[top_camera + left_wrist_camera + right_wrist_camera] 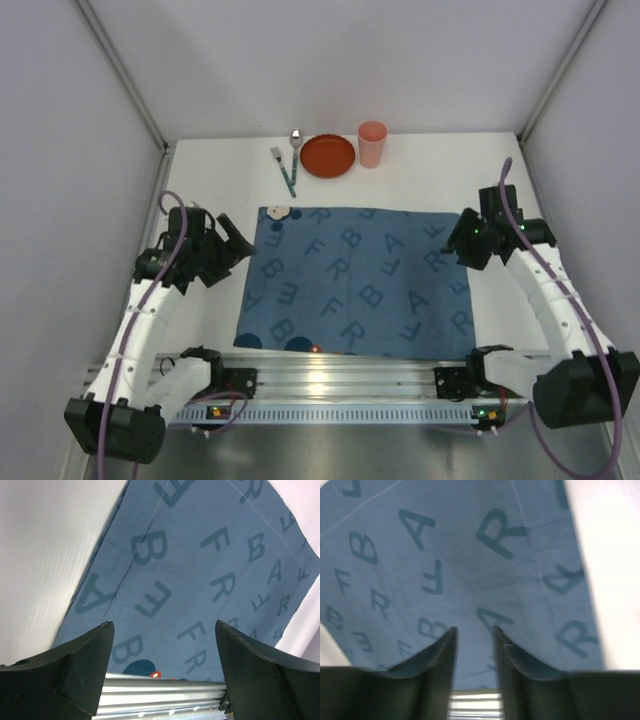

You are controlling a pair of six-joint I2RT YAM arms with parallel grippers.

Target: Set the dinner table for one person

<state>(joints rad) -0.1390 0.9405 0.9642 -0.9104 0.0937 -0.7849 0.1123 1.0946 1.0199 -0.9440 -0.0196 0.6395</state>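
dinner table (440, 175): white matte top; bare strips show left, right and at the far side of the cloth.
placemat (355, 280): blue cloth printed with darker letters, spread flat in the middle of the table, near edge by the aluminium rail (340, 375).
plate (328, 156): orange-red, round, on bare table beyond the mat's far edge, not on the mat.
cup (372, 144): pink, upright, just right of the plate.
fork (280, 163): teal handle, left of the plate, tines pointing away.
spoon (295, 140): just beside the fork, between it and the plate; handles converge at the near end, cannot tell if they touch.
small pale figure (279, 211): printed on the mat's far-left corner; too small to identify.
left gripper (238, 238): at the mat's left edge. The wrist view shows the gripper (162, 630) with its fingers (82, 667) spread wide, mat and the aluminium rail visible between them, nothing held.
right gripper (462, 240): at the mat's right edge. The wrist view shows the gripper (474, 632) with its fingers (437, 667) apart by a narrow gap, mat visible through it, nothing held.
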